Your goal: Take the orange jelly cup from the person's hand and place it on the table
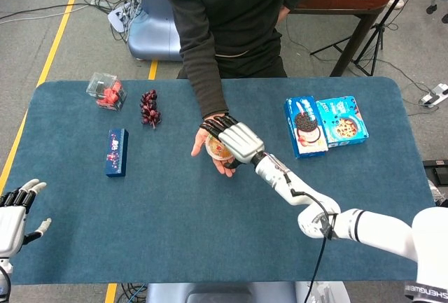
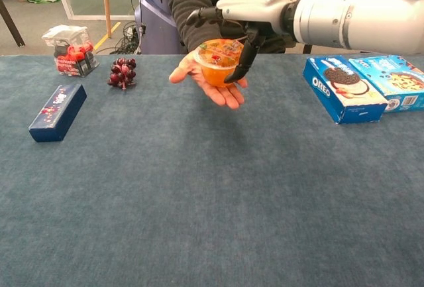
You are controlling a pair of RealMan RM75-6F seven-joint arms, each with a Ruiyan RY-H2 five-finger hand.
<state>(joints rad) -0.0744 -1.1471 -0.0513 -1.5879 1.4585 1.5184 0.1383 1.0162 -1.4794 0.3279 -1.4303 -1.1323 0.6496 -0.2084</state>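
Observation:
The orange jelly cup (image 2: 218, 63) sits on the person's upturned palm (image 2: 215, 93) above the middle of the blue table. My right hand (image 2: 248, 15) hovers over the cup, fingers stretched across its lid and the thumb hanging down by its right side; no grip shows. In the head view the right hand (image 1: 234, 138) covers most of the cup (image 1: 215, 149). My left hand (image 1: 15, 208) stays at the table's near left edge, fingers apart, holding nothing.
Two cookie boxes (image 2: 341, 88) (image 2: 397, 81) lie at the right. On the left are a dark grape bunch (image 2: 121, 72), a long blue box (image 2: 57, 112) and a clear box of red items (image 2: 69, 50). The person stands behind the table's far edge.

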